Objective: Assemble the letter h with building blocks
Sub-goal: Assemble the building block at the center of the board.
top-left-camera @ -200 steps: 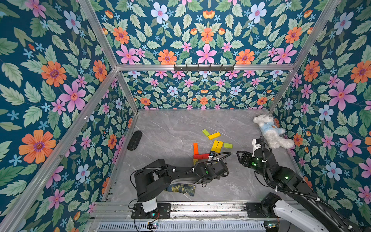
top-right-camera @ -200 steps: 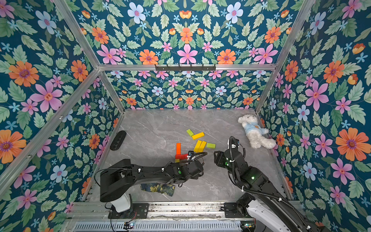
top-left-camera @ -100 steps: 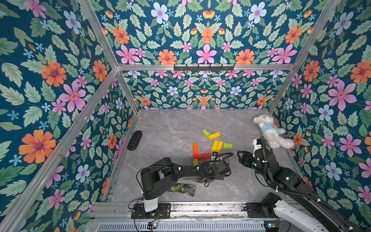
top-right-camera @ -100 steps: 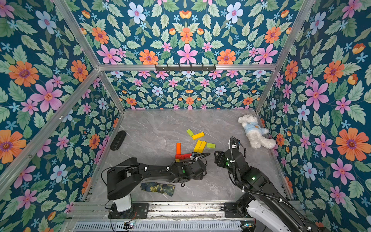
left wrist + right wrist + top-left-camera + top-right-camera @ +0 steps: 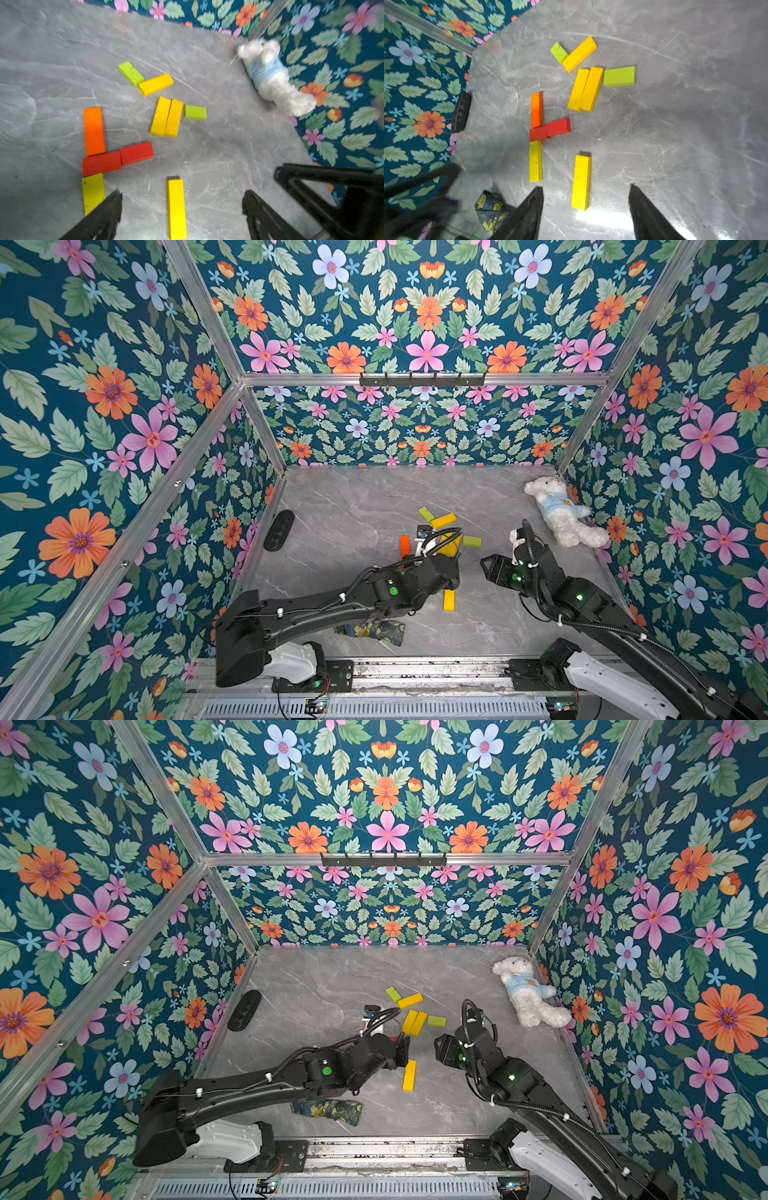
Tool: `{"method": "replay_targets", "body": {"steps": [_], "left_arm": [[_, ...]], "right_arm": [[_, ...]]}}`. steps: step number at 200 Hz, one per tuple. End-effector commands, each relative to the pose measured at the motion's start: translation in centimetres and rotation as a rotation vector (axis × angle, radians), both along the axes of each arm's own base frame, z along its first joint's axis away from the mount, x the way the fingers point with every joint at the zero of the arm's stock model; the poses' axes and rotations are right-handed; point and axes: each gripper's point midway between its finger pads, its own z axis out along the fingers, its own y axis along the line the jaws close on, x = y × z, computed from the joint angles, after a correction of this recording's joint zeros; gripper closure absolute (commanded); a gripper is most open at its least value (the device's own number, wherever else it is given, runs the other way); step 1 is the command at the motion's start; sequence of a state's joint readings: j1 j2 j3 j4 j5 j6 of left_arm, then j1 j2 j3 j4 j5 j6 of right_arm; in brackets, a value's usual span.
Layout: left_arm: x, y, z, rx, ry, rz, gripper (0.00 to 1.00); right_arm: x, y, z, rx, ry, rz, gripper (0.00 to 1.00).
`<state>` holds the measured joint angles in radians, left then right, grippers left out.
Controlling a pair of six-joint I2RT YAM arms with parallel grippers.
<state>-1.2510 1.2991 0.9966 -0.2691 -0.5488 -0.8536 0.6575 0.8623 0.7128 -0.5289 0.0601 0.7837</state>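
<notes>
since an h needs a tall stem, a crossbar and a short second leg, the building blocks lie in two groups on the grey bench (image 5: 207,170). in the working group an orange bar (image 5: 94,131) and a dull yellow bar (image 5: 93,192) lie in one line with a red bar (image 5: 101,163) set between their ends, which makes the stem. a second red bar (image 5: 137,153) touches the first end to end and runs out sideways as the crossbar, slightly skewed.

a bright yellow bar (image 5: 176,207) lies parallel to the dull yellow one, meant as the second leg, i judge. its end stops just short of the crossbar's free end, so the letter is not closed.

the left fingers (image 5: 108,209) are spread wide and grip nothing, and that bar shows between them, free on the bench. the right fingers (image 5: 531,207) are parted to a middling width, empty, hovering near the same bar.

the spares lie apart beyond the letter, probably kept clear of it: two amber bars (image 5: 167,117) side by side with a lime green bar (image 5: 195,112) just beside them, then a third amber bar (image 5: 155,84) touching another lime green one (image 5: 131,72).
</notes>
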Motion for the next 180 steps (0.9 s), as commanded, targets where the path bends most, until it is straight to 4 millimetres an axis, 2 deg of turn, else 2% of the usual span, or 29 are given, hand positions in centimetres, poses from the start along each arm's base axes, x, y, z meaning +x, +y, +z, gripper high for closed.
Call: {"method": "replay_targets", "body": {"steps": [1, 36, 56, 78, 103, 150, 180], "left_arm": [[0.8, 4.7, 1.2, 0.071, -0.111, 0.117, 0.01], [0.5, 10.3, 2.4, 0.056, -0.184, 0.231, 0.01], [0.2, 13.1, 2.7, 0.035, -0.210, 0.290, 0.01], [-0.2, 14.8, 2.5, -0.001, -0.227, 0.314, 0.01], [-0.5, 15.4, 2.1, -0.042, -0.234, 0.303, 0.01], [-0.6, 15.9, 1.8, -0.032, -0.236, 0.301, 0.01], [-0.8, 15.9, 1.4, -0.046, -0.232, 0.293, 0.01]], "right_arm": [[-1.1, 2.8, -1.1, 0.032, 0.074, 0.096, 0.33], [-3.1, 5.8, -4.6, -0.049, 0.209, 0.170, 0.33], [-4.2, 6.3, -6.4, -0.095, 0.271, 0.176, 0.32], [-5.4, 6.6, -8.5, -0.177, 0.344, 0.187, 0.31], [-5.8, 7.3, -10.3, -0.214, 0.399, 0.177, 0.32], [-3.7, 8.5, -11.4, -0.280, 0.391, 0.142, 0.39], [-2.8, 8.0, -12.3, -0.365, 0.399, 0.126, 0.41]]}}
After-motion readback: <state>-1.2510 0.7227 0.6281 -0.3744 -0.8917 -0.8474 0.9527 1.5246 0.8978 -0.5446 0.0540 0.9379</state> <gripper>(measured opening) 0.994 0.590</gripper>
